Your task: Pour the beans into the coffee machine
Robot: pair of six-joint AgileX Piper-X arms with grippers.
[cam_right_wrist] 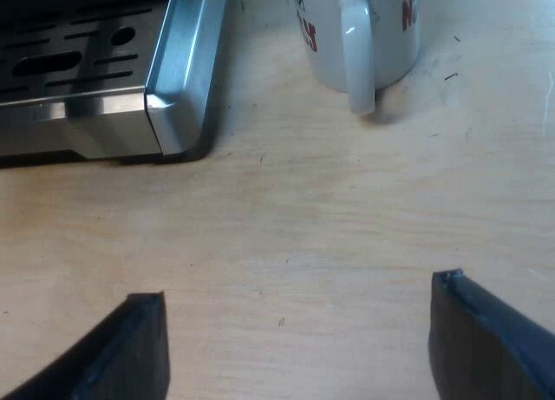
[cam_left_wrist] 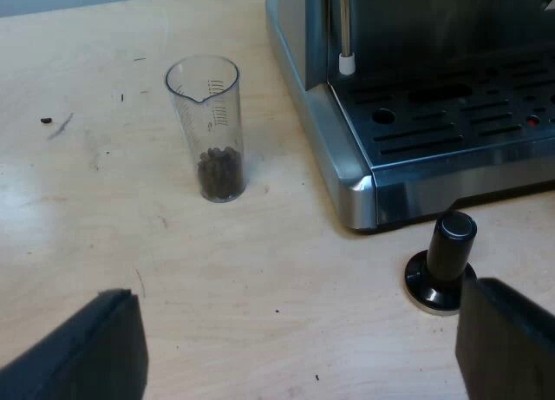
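From the left wrist, the measuring glass point(cam_left_wrist: 208, 127) stands upright on the desk point(cam_left_wrist: 87, 209). It is near the front corner of the espresso machine point(cam_left_wrist: 347, 170) but not touching it. A shallow layer of beans point(cam_left_wrist: 219, 173) sits in its bottom, and one stray bean point(cam_left_wrist: 46, 120) lies well apart on the wood. My left gripper point(cam_left_wrist: 301, 289) hangs short of the glass with its jaws spread wide and nothing between them. The black-knobbed tamper point(cam_left_wrist: 447, 257) stands just off the machine's corner, close beside one of my fingers point(cam_left_wrist: 507, 339).

As I judge it, the step in hand is the pick-up. I would go in level and square to the glass, then close on the clear wall above the beans, around mid-height. That way it neither tips nor slips (thin plastic will likely squirm under a hard pinch, so I'd squeeze gently). I would also watch the tamper while swinging across. The pouring lip faces me, which matters for the later tilt.

From the right wrist, my right gripper point(cam_right_wrist: 297, 287) hovers over bare desk, jaws wide apart and empty. The machine's other front corner and a white mug point(cam_right_wrist: 373, 27) with red lettering are ahead of it. I would keep this arm parked.
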